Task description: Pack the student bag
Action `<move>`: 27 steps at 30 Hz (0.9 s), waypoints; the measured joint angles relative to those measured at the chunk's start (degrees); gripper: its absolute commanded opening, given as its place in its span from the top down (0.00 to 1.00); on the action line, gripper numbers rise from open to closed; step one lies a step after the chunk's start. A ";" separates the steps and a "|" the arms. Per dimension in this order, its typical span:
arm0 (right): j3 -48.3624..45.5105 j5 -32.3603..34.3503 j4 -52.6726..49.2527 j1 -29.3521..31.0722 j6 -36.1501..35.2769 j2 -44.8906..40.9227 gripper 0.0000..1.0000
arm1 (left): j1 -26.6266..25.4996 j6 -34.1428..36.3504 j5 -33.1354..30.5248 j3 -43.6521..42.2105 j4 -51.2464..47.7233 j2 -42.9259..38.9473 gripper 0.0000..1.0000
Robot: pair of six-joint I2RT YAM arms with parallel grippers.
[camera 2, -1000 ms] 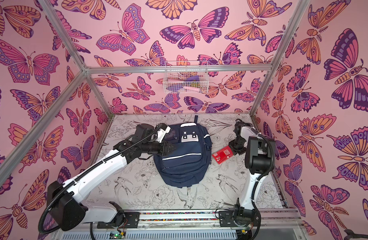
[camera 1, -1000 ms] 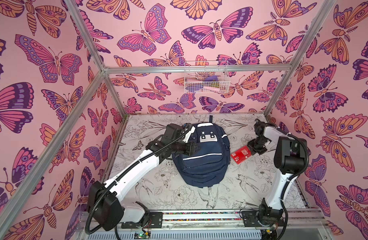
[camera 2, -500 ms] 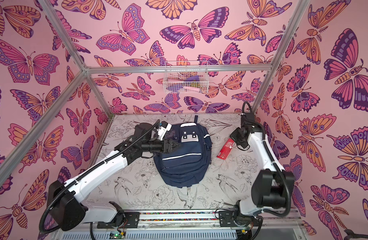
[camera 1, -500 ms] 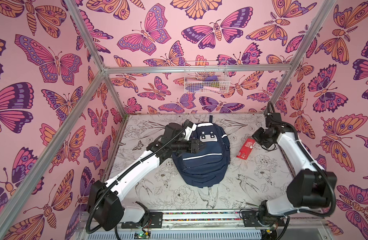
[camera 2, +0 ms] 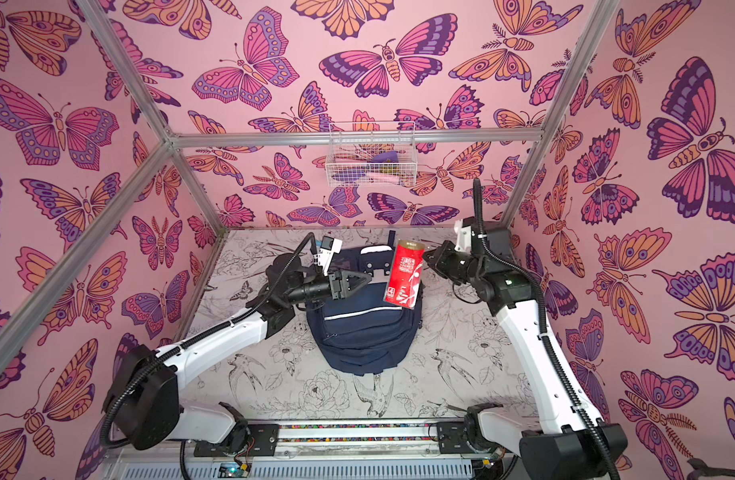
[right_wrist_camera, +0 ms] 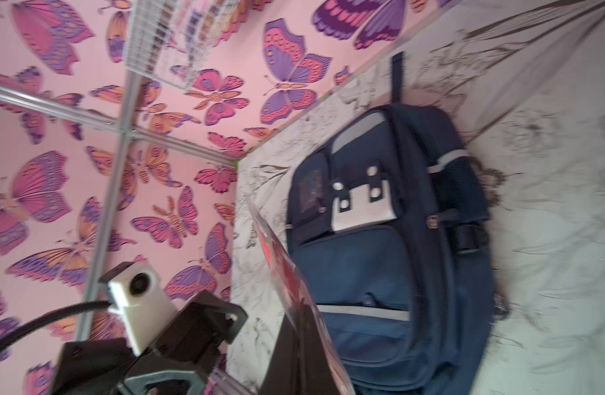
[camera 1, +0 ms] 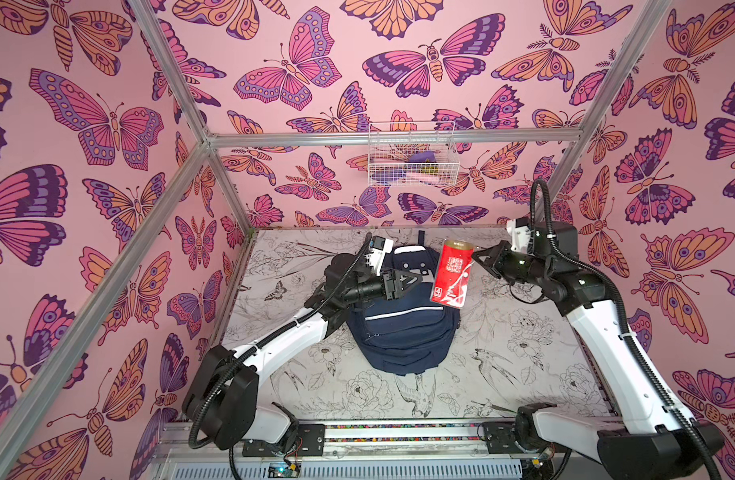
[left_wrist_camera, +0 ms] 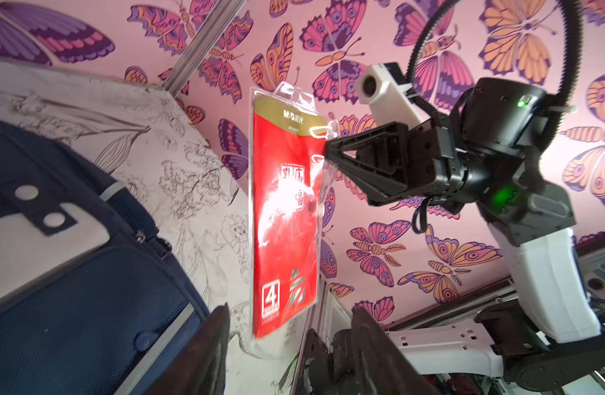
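The student bag [camera 1: 403, 328] [camera 2: 363, 328], a navy backpack with a white patch and pale stripes, lies flat in the middle of the table and also fills much of both wrist views [left_wrist_camera: 71, 273] [right_wrist_camera: 390, 222]. My right gripper [camera 1: 476, 255] [camera 2: 427, 254] [left_wrist_camera: 325, 150] [right_wrist_camera: 301, 325] is shut on the edge of a red packet [camera 1: 451, 274] [camera 2: 404, 274] [left_wrist_camera: 284, 222] [right_wrist_camera: 284, 260] in clear plastic, which hangs upright in the air over the bag's upper right side. My left gripper [camera 1: 417, 279] [camera 2: 367, 279] [left_wrist_camera: 290, 321] is open above the bag's top, pointing at the packet's lower end without touching it.
A white wire basket [camera 1: 411, 156] [camera 2: 372, 158] holding small items hangs on the back wall above the table. Metal frame posts stand at the back corners. Butterfly-patterned walls close in the left, right and back sides.
My right arm has lifted the red packet off the table right of the bag and swung it over toward the bag. My left gripper has opened wider.
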 measured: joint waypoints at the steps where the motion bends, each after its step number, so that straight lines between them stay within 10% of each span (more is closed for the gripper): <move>1: -0.13 -0.87 1.49 0.55 1.01 -0.02 1.00 | 0.00 -0.07 0.00 0.00 0.94 0.00 0.41; 27: -6.43 -7.61 18.18 5.95 12.55 1.68 0.84 | 0.07 -0.22 0.17 -0.09 1.05 0.92 0.41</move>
